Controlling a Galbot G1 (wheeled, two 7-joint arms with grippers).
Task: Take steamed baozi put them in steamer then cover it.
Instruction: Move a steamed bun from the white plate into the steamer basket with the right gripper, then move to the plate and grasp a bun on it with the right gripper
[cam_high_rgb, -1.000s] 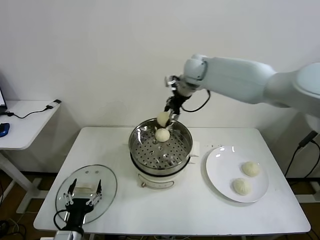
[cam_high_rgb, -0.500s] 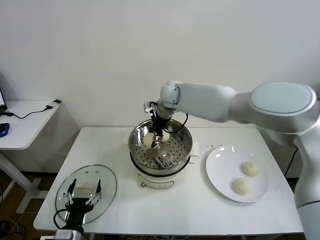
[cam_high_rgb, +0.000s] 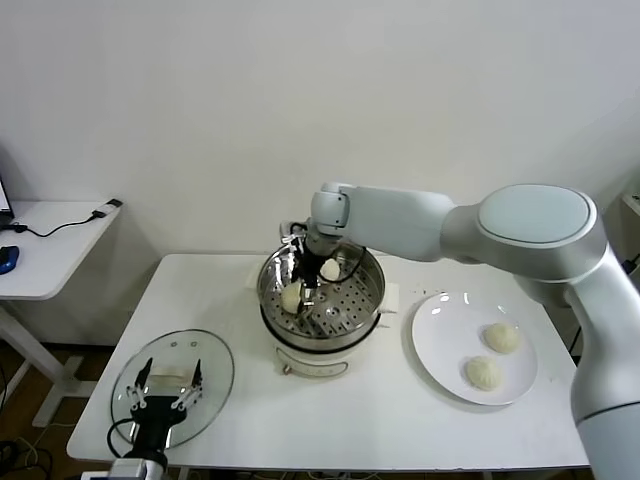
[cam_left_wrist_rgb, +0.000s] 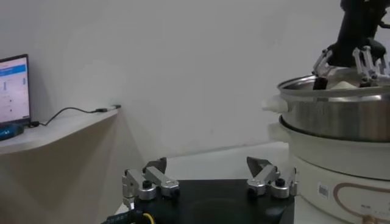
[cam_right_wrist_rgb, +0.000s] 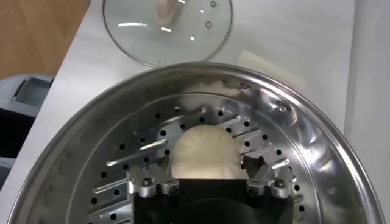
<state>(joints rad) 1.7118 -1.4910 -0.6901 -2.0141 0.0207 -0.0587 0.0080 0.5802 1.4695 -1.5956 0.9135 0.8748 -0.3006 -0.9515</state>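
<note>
Head view showed a baozi (cam_high_rgb: 291, 297) on the steamer (cam_high_rgb: 345, 310) floor, between the right end effector's (cam_high_rgb: 304, 290) spread fingers, apparently released. Retracting carelessly could nudge it against the second baozi (cam_high_rgb: 330, 270). The left end effector (cam_high_rgb: 166, 403) waited open over the cover (cam_high_rgb: 215, 368).

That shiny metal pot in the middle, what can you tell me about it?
The steamer is a round, shiny steel basket with a perforated floor, sitting upright on a white electric base mid-table. Two pale baozi lie inside: one between the fingers of the right gripper, which reaches into the basket, another behind it. It is uncovered.
</note>
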